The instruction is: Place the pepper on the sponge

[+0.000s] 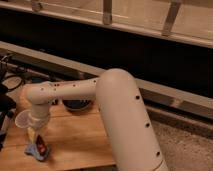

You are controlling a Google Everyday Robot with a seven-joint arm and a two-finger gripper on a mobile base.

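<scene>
Pepper lies on sponge at counter 7 o'clock corner: placement looks met. Tool hangs at sponge's 12 o'clock; cannot tell its grip; letting go may remain

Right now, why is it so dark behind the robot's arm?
Camera view: the strip behind the table is in deep shadow; warm light reaches its wood and the white arm; the gripper hangs low over the sponge and pepper.
</scene>
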